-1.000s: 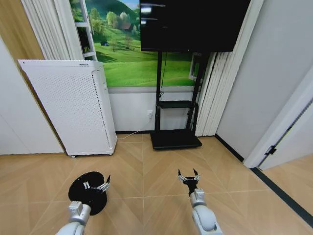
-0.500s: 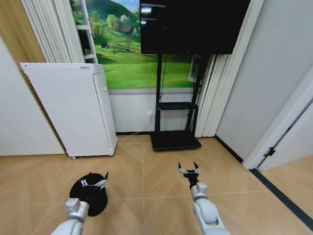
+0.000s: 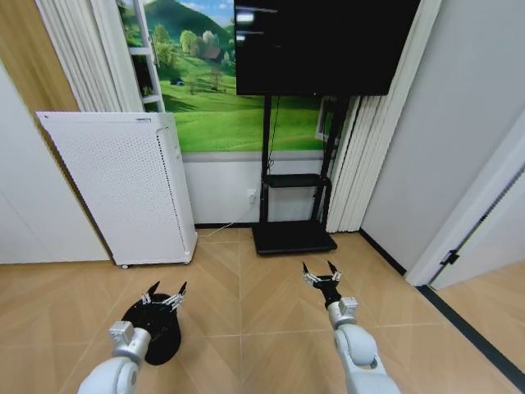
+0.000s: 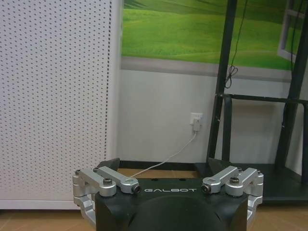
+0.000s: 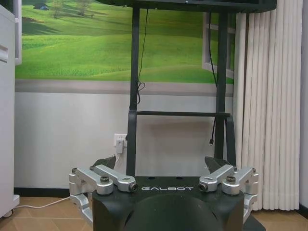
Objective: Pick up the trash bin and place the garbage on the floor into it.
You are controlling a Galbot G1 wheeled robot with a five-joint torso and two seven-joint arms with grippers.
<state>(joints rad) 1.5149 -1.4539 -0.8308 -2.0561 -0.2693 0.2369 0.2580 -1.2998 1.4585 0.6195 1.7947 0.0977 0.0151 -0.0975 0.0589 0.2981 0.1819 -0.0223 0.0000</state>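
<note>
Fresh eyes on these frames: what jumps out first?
The tall white perforated appliance against the wall on the robot's left, and the big dark screen on its black stand in front of a green meadow mural. Low in the head view, both arms reach forward with fingers spread: the left gripper over the black trash bin on the parquet floor, the right gripper over bare floor.

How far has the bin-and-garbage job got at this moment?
Nothing looks done yet. The trash bin stands on the floor, unheld. The left gripper is open above the bin's far rim; the right gripper is open and empty over bare floor. Grasping the bin and all the garbage collection remain.
</note>
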